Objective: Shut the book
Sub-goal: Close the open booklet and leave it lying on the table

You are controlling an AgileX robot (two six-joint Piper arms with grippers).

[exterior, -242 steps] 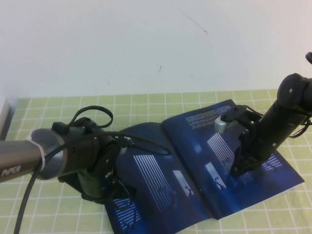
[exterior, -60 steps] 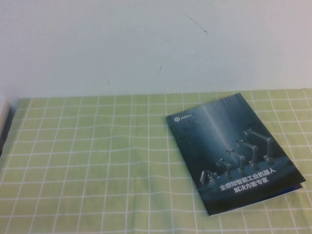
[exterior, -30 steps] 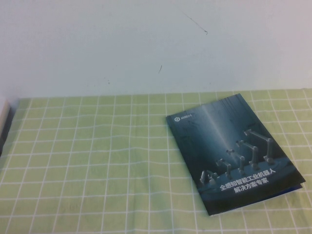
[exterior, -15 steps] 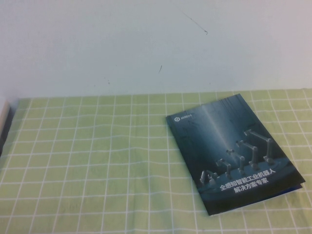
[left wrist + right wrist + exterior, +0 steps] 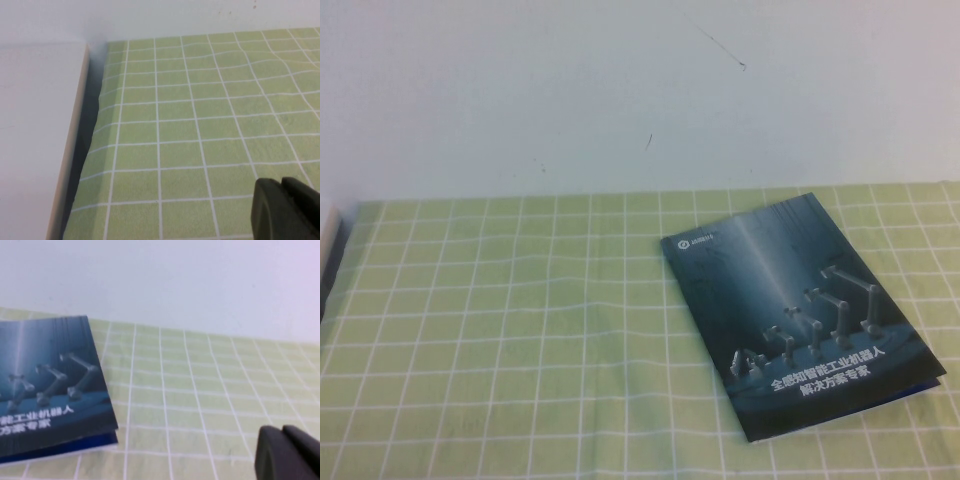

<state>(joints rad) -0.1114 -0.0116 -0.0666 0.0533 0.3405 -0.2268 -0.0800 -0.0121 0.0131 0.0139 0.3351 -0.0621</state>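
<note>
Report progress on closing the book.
Done: the book lies shut, cover up, on the cloth. In hand: nothing; the left claw hangs shut over bare cloth by a white board, the right claw shut beside the book, apart from it. Remaining: nothing that shows.

We see tablecloth [image 5: 520,330]: green w/ white grid, covers whole surface, slight wrinkles near middle. On it, rt side, we note book [image 5: 800,310]: closed, lying flat, dark blue cover up w/ robot-arm pic + white text, skewed vs grid. Blue edge peeks out at near rt corner.
</note>
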